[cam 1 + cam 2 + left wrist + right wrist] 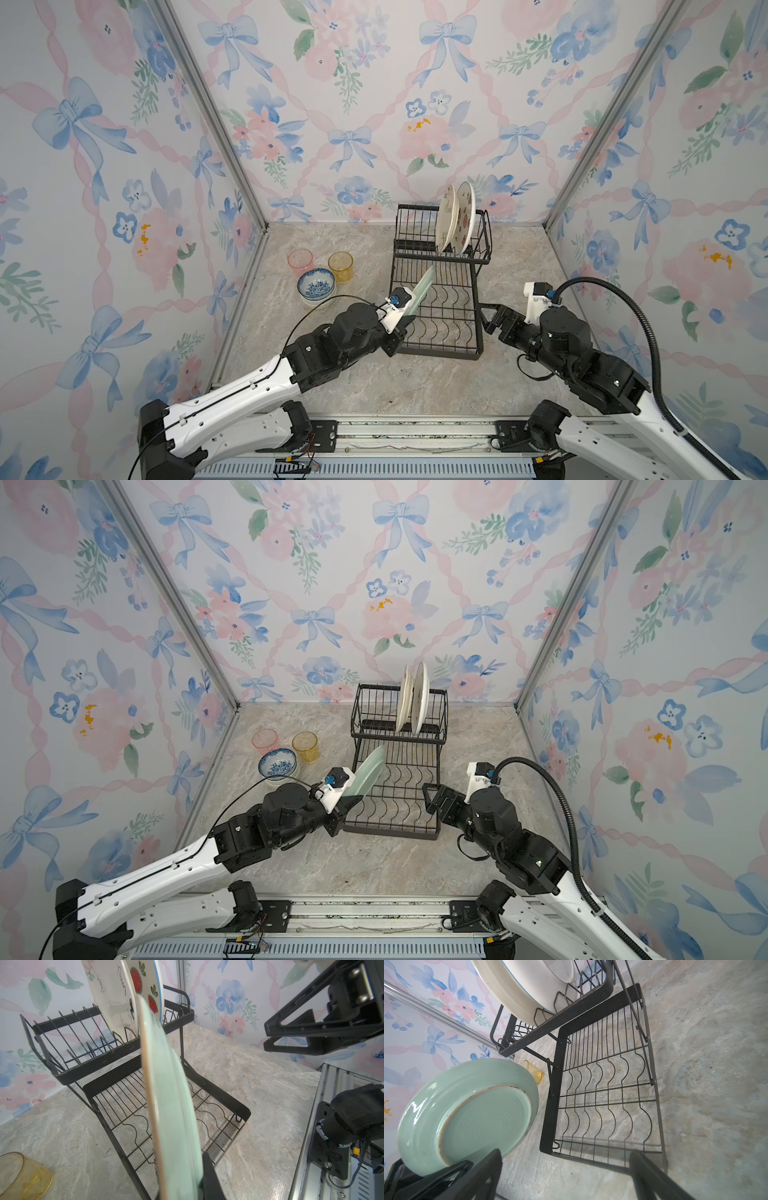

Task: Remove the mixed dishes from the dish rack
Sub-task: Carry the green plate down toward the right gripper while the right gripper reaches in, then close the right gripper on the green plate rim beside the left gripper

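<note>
Green plate (424, 286) stands on edge in the air at the left rim of the rack (436, 354), over the near-left part of the lower tray. It looks clear of the wires, tho I can't rule out a touch. Its low rim is pinched in my L gripper (409, 321), fingers clamped on it from below. From the fingers the disc runs up and away toward the upper shelf, underside facing the R arm.

Drop zone, as I judge it, is the wire slots of the rack's lower tray. So the carry goes right, over the rack. L arm is the nearer one and already has the plate. It'll need the R gripper to close on it before the L one lets go.

R gripper (485, 319) is spread wide w/ nothing in it, just beside the tray's right rim. It's the closer arm to the two cream plates (455, 218) standing in the upper shelf's right end.
</note>
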`<move>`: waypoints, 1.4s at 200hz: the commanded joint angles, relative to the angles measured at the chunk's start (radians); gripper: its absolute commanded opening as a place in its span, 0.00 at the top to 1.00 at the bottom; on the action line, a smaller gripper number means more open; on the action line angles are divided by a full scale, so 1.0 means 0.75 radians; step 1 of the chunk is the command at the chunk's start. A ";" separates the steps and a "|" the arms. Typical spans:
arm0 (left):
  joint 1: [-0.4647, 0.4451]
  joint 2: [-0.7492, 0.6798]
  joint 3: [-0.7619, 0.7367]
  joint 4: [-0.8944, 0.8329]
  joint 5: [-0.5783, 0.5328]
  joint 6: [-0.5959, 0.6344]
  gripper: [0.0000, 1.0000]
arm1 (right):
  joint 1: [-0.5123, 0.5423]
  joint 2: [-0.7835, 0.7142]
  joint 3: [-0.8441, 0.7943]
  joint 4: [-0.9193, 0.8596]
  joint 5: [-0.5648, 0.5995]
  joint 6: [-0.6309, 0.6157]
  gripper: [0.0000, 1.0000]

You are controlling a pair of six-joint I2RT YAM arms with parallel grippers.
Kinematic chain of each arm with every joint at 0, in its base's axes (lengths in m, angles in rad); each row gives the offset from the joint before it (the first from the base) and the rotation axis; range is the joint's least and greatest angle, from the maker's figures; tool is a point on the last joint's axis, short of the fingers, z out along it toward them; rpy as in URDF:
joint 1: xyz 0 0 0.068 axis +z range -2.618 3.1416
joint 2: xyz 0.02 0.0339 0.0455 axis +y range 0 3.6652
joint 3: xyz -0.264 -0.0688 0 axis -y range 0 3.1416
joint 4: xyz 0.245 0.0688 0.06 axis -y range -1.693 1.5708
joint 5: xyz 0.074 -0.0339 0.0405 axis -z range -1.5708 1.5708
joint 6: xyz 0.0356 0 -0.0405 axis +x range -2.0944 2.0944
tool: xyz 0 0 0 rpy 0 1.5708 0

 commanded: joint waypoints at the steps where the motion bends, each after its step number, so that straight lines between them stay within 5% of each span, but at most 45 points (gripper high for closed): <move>1: -0.058 0.015 0.011 0.184 -0.115 0.065 1.00 | -0.021 0.034 0.067 -0.055 -0.017 0.091 0.03; 78: -0.278 0.215 0.045 0.195 -0.447 0.204 1.00 | -0.049 0.165 0.163 -0.126 -0.184 0.191 0.03; 280: -0.390 0.417 0.019 0.450 -0.584 0.378 1.00 | -0.075 0.216 0.055 0.105 -0.399 0.334 0.03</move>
